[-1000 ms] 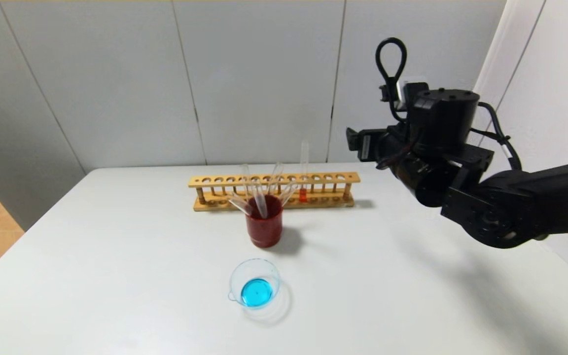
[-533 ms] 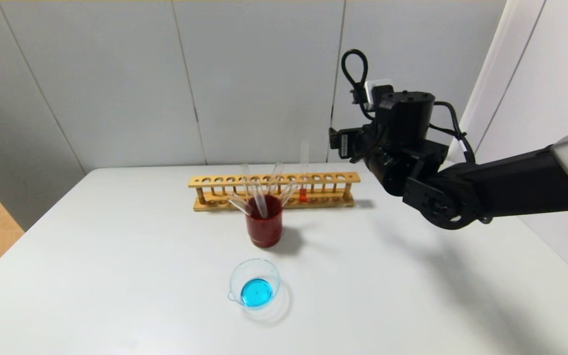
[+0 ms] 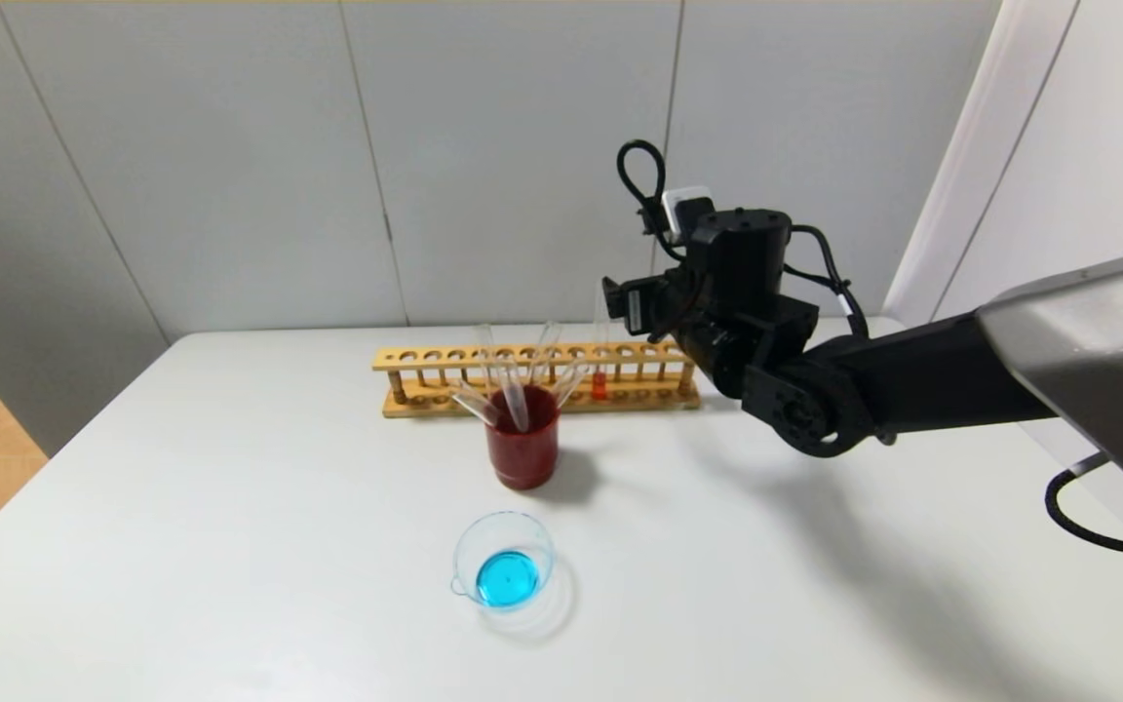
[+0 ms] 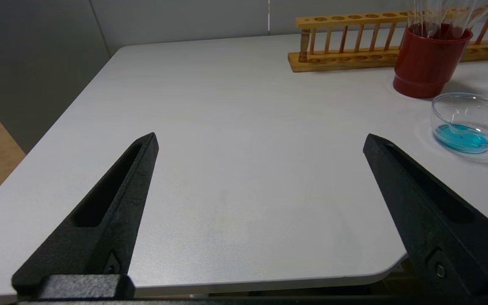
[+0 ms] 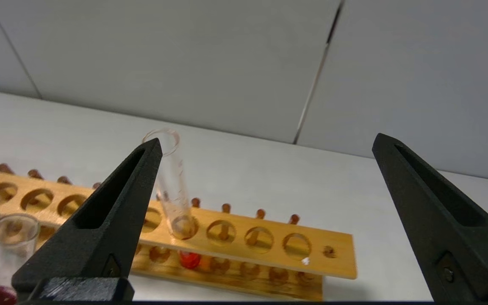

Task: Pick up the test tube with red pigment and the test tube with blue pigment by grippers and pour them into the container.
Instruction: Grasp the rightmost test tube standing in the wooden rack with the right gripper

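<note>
While my right claw (image 5: 265, 144) hangs above the right part of the wooden rack (image 3: 542, 378), its two fingers stand wide apart and hold nothing. In the head view this claw is right of the centre, in the upper half of the frame, just beside the top of the test tube with red pigment (image 3: 600, 369). That tube stands upright in a hole of the rack, with the orange-red liquid at its bottom. In my right wrist view the tube (image 5: 173, 182) shows just beside one finger, at the left of the frame.

Before the rack stands a dark red cup (image 3: 522, 439) with some clear tubes (image 3: 511, 382) leaning in it. Lower in the frame, near the cup, the container (image 3: 503, 559) rests on the white table (image 3: 230, 507) and has blue liquid in it.

My left claw (image 4: 261, 142) stays well above the near edge of the table, also with fingers apart and empty.
</note>
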